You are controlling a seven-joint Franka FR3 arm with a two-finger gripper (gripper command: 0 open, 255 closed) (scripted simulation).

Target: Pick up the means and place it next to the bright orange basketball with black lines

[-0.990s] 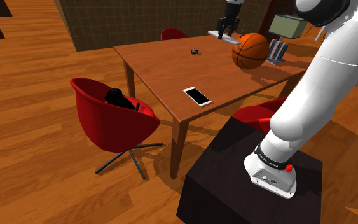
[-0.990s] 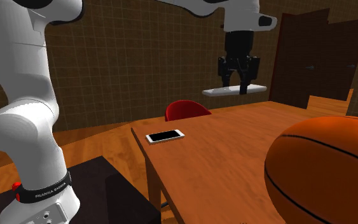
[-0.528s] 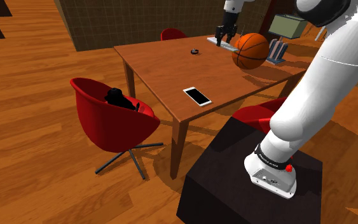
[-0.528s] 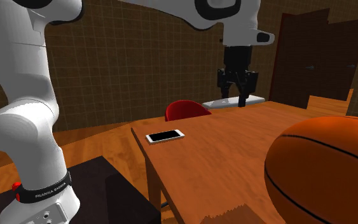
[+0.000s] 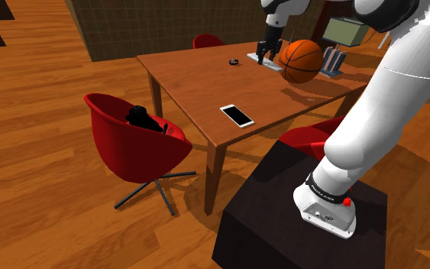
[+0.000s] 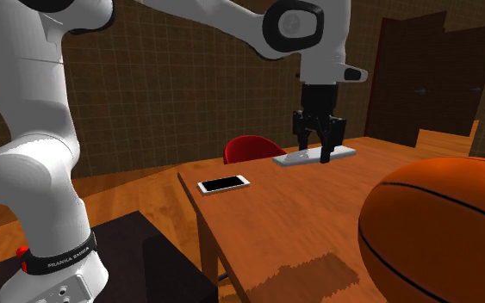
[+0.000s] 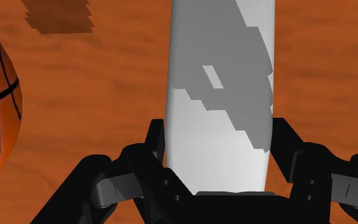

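Now the gripper (image 6: 318, 146), clamped across the white flat bar (image 6: 314, 157), is bringing it down from mid-air to the table (image 5: 198, 84), near the orange basketball (image 5: 301, 61), so release is probably approaching.

White arm (image 6: 223, 17) outstretched, pincer (image 6: 316, 157) clamped, pointing down

Dining room: wooden table (image 5: 198, 84), red chairs (image 5: 121, 141)

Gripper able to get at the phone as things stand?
Probably not yet: the gripper is shut on the white slab. The smartphone lies bare on the table, at the edge nearest the stand, so reach looks fine once the slab is released.
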